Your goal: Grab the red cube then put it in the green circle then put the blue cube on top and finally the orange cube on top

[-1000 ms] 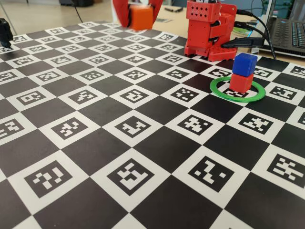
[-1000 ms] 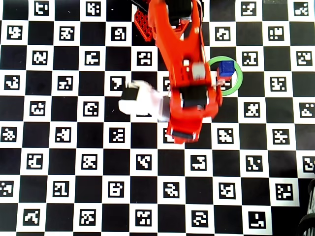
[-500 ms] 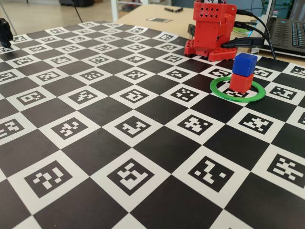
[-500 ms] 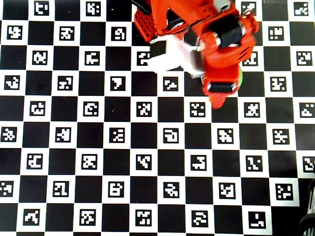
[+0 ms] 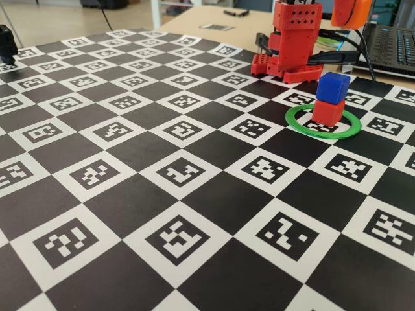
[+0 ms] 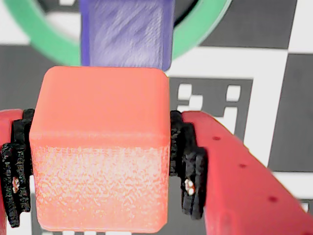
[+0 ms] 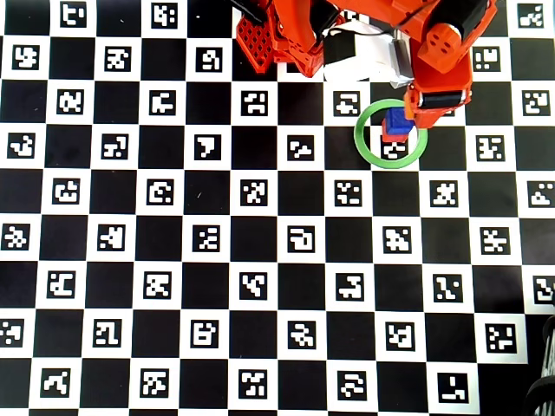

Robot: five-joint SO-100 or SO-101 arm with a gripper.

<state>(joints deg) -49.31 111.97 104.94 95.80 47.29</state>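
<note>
gripper [image 6: 100,161]: clamped on the orange cube [image 6: 100,147]
risk: blue cube [image 5: 333,87] sat skewed on red cube [image 5: 327,111]; off-centre drop could topple stack

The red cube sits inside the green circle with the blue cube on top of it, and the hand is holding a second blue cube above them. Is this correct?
Not quite. The hand holds the orange cube, not a second blue one; the wrist view shows it clamped between the fingers. The rest is right: in the fixed view the red cube sits inside the green circle with the blue cube on top.
</note>
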